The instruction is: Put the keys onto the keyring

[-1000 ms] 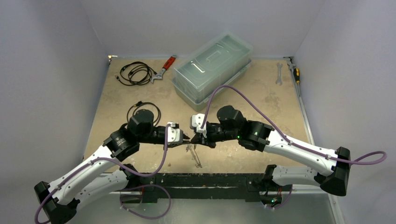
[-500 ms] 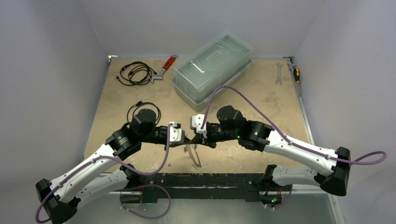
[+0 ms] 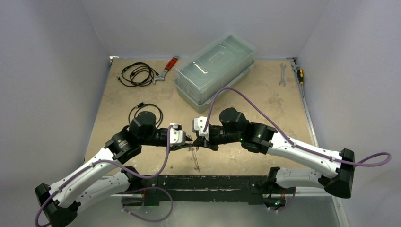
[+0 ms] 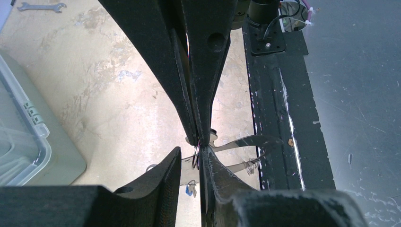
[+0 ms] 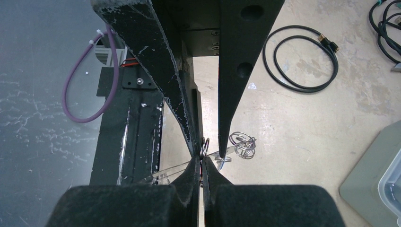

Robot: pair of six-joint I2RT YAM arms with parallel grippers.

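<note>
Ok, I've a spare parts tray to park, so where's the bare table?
Widest patch: right side, between the plastic bin, the small wrench and the right arm. Smaller one: left, between the cable bundle and the coiled cable. Crowded: near centre, where left tool and right tool meet at the keyring.

A clear lidded box (image 3: 215, 71) lies between a red-handled wrench (image 3: 166, 69) and a silver wrench (image 3: 283, 74)

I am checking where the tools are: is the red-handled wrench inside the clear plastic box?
No, the red-handled wrench lies on the table outside the clear plastic box, near its left end.
</note>
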